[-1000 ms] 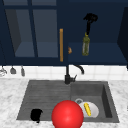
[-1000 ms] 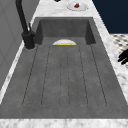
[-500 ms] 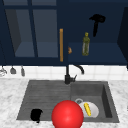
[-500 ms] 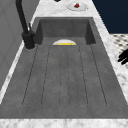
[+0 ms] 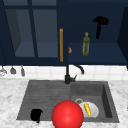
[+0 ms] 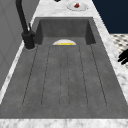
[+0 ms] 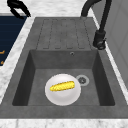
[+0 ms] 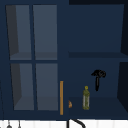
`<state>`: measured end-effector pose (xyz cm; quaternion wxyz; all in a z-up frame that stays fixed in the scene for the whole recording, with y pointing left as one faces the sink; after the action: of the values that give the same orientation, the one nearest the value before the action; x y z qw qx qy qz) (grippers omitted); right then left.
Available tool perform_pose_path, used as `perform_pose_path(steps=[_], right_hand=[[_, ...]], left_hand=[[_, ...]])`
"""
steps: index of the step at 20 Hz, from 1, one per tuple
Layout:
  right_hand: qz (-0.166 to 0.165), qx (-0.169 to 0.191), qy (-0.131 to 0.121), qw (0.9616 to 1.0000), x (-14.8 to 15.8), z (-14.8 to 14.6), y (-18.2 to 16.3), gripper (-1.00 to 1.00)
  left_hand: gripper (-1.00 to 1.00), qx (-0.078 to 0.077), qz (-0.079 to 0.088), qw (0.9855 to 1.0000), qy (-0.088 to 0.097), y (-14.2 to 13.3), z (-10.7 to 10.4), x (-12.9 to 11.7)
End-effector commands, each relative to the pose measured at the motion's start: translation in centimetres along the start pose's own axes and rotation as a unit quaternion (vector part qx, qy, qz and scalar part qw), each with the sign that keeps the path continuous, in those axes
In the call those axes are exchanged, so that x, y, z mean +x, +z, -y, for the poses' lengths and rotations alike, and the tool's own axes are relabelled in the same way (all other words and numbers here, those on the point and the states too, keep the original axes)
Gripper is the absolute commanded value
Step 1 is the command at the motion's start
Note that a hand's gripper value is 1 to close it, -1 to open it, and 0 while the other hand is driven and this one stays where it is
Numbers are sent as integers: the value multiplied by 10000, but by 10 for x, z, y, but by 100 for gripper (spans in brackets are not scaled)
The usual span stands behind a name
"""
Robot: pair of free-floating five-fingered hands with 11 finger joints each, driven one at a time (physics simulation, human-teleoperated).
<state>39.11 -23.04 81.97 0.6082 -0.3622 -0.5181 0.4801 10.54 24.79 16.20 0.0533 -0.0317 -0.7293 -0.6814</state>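
Observation:
My right hand point(image 5: 100, 21) hangs open inside the open wall cabinet, up and to the right of an olive-green bottle point(image 5: 85, 46) that stands upright on the shelf point(image 5: 105, 53); they are apart. The upper view has the same hand point(image 8: 98, 74) and bottle point(image 8: 86, 98). My left hand point(image 5: 36, 115) floats open at the front left edge of the sink's drainboard point(image 5: 45, 95), holding nothing. It also appears at the counter's edge in the side views point(image 6: 123, 56) point(image 7: 17, 7). A white plate point(image 7: 62, 96) with a corn cob point(image 7: 62, 85) lies in the basin.
A red ball point(image 5: 67, 115) sits low in the front view, before the sink's front edge. The black faucet point(image 5: 67, 75) rises behind the sink. The cabinet's glass door point(image 5: 32, 32) with a wooden handle point(image 5: 61, 45) is shut. A small plate point(image 6: 76, 5) with something red lies on the far counter.
My right hand has moved to the right, away from above the bottle. The bottle stands still on the shelf. The left hand has not moved.

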Motion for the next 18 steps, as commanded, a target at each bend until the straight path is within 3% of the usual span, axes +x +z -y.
perform_pose_path(steps=[1,6,8,18], right_hand=[[15,-40,3,10000,-2,-7,8,-100],[3,-237,-7,9997,-7,-31,48,-100],[-55,-110,47,9999,-9,-41,62,-100],[-29,-124,-10,9999,-17,-80,137,-100]], left_hand=[[0,0,0,10000,0,0,0,0],[0,0,0,10000,0,0,0,0],[0,0,0,10000,0,0,0,0],[0,0,0,10000,0,0,0,0]])
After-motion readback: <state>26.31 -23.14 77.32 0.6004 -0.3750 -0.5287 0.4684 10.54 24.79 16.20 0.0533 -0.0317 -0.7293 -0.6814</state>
